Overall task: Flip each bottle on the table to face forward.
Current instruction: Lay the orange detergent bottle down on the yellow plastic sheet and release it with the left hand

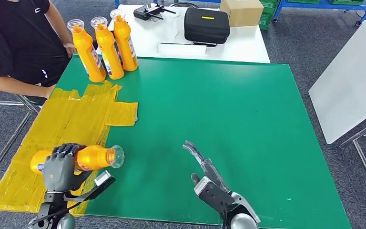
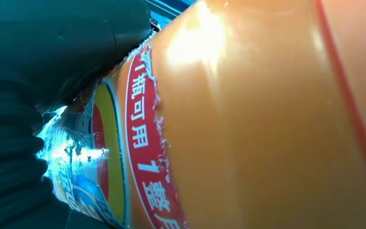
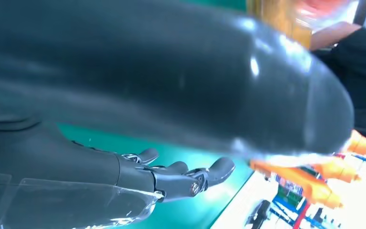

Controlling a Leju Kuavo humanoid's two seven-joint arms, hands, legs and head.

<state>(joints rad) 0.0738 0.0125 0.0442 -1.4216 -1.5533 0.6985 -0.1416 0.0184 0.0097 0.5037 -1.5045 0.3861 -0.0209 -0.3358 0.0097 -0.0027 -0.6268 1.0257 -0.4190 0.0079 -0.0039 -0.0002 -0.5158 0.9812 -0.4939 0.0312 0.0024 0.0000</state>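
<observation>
My left hand grips an orange bottle that lies on its side over the yellow sheet, clear cap pointing right. In the left wrist view the bottle shows up close with its red, yellow and blue label. Three more orange bottles stand upright in a row at the far left corner of the green table. My right hand hovers open over the near middle of the table, fingers stretched forward, holding nothing.
A person in a black shirt stands at the table's left side, a hand near the upright bottles. Behind the green table a white table carries a black case, a cardboard box and a black device. A white panel stands at right.
</observation>
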